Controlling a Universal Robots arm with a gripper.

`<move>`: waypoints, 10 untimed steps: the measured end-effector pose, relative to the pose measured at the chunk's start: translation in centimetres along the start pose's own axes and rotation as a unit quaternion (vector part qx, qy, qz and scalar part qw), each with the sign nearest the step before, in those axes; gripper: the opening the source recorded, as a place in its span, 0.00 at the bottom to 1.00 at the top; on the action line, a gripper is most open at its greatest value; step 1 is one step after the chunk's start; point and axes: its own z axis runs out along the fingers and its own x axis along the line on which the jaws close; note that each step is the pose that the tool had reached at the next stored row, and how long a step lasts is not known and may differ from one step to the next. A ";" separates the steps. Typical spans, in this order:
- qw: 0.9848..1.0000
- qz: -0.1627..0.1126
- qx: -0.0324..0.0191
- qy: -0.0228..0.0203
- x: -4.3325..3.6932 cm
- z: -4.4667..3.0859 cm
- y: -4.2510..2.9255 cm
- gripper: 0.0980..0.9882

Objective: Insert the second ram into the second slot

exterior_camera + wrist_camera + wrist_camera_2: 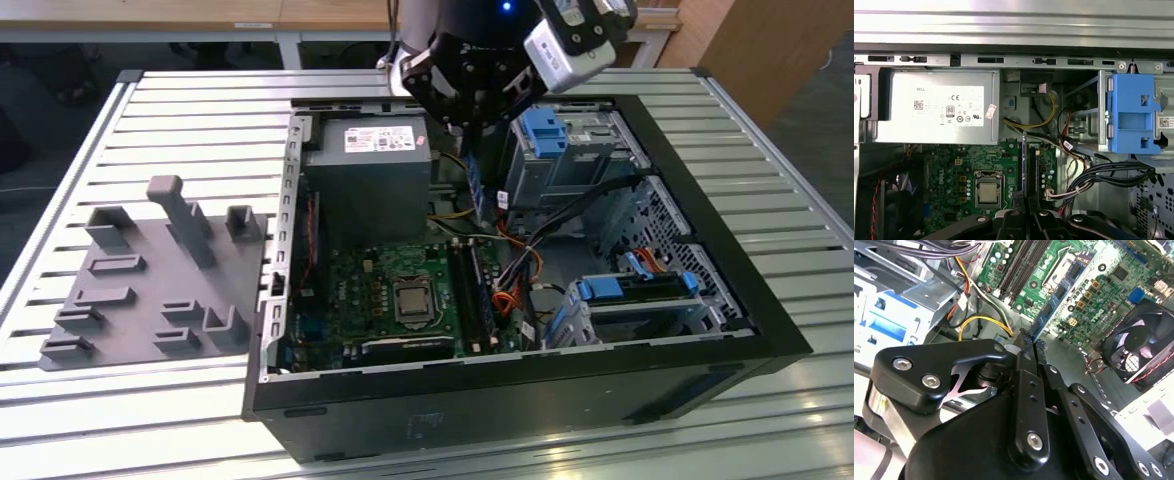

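My gripper hangs over the open computer case, near its far wall. It is shut on the second ram, a thin blue stick that points down from the fingers toward the motherboard. In the first wrist view the ram shows edge-on as a narrow blue line above the long dark memory slots, clear of the board. In the second wrist view the ram sticks out past the black fingertips, with the slots further off.
A grey power supply sits on the exterior view's left of the ram. Blue drive-bay clips and drive cages are on its right. Loose cables run beside the slots. A grey fixture tray lies outside the case.
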 end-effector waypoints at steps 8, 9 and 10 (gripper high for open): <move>1.000 0.009 0.000 -0.001 -0.01 0.52 -0.96 0.04; 1.000 0.010 0.000 -0.001 -0.01 0.62 -1.05 0.04; 1.000 0.010 0.000 -0.001 0.00 0.71 -1.10 0.04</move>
